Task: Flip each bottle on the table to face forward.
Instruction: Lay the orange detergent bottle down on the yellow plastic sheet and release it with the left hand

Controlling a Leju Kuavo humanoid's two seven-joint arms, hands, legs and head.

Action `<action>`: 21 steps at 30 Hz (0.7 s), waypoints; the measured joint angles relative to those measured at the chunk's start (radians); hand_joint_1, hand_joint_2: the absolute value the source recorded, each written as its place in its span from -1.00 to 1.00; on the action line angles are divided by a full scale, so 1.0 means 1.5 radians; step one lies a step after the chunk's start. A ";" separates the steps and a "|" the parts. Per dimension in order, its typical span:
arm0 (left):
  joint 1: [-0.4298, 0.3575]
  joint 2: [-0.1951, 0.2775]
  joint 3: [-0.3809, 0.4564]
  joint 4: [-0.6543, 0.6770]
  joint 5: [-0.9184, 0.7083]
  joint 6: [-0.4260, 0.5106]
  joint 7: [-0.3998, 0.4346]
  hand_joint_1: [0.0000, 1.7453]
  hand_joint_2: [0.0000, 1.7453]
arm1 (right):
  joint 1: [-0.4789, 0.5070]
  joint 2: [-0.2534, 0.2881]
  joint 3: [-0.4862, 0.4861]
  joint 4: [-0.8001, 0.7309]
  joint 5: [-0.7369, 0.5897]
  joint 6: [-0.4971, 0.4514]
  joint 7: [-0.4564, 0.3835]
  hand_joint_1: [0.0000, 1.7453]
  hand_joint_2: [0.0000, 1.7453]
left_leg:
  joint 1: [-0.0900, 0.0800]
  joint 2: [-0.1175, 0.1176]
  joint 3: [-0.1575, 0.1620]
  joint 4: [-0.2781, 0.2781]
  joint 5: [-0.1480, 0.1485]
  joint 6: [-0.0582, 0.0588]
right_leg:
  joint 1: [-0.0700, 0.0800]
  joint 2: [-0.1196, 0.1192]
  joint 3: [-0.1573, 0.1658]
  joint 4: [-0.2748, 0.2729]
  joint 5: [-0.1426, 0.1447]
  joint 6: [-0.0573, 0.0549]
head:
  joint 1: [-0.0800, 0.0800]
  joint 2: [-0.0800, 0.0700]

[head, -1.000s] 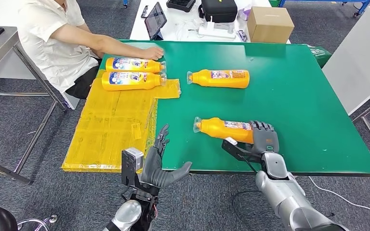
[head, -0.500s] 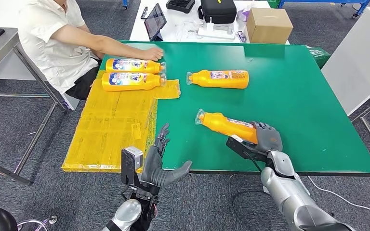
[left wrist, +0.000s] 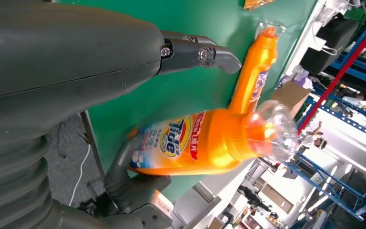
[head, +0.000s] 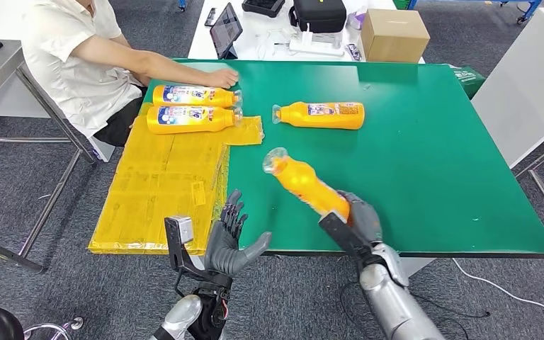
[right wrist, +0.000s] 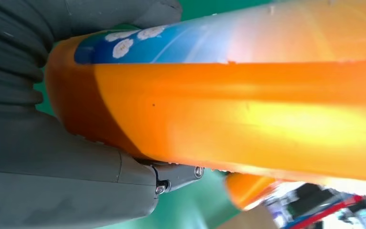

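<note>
My right hand (head: 358, 221) grips the base of an orange detergent bottle (head: 303, 180) and holds it lifted off the green table (head: 425, 163), cap tilted up toward the far left. The left wrist view shows this bottle's (left wrist: 205, 140) label side; the right wrist view shows its body (right wrist: 248, 105) close up in the right hand (right wrist: 76, 157). My left hand (head: 232, 241) hovers open above the table's near edge, fingers spread, empty. Another orange bottle (head: 320, 115) lies on its side mid-table. Two more bottles (head: 193, 95) (head: 190, 118) lie side by side at the far left.
A person sits at the far left with a hand (head: 219, 76) on the table by the two bottles. A yellow plastic sheet (head: 163, 185) covers the table's left part. Behind stand a cardboard box (head: 394, 35), a tablet (head: 227, 30) and a black bag (head: 319, 14).
My right hand has lifted the near bottle off the table and swung it left, cap rising toward the far left. The left hand shifted slightly.
</note>
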 joint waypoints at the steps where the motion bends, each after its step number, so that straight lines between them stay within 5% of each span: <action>1: 0.000 0.000 0.000 0.000 0.007 0.001 0.003 -1.00 1.00 | 0.007 0.005 0.002 -0.013 -0.008 -0.002 -0.004 1.00 1.00 | 0.000 0.000 -0.001 0.000 0.000 0.000 | 0.000 0.000 0.000 0.000 0.000 0.000 | 0.000 0.000; 8: 0.001 0.006 -0.011 0.010 0.046 0.045 0.035 -1.00 1.00 | 0.051 0.037 0.022 -0.101 -0.102 -0.035 -0.035 0.90 1.00 | -0.001 -0.001 -0.004 0.000 0.000 0.000 | -0.001 -0.002 -0.003 0.000 0.000 0.000 | 0.000 0.000; 21: -0.004 0.016 -0.044 -0.006 0.046 0.046 0.014 -1.00 1.00 | 0.080 0.072 0.109 -0.138 -0.124 -0.025 -0.046 0.93 1.00 | 0.000 -0.001 -0.005 0.000 0.000 0.000 | -0.001 -0.002 -0.004 0.000 0.000 0.000 | 0.000 0.000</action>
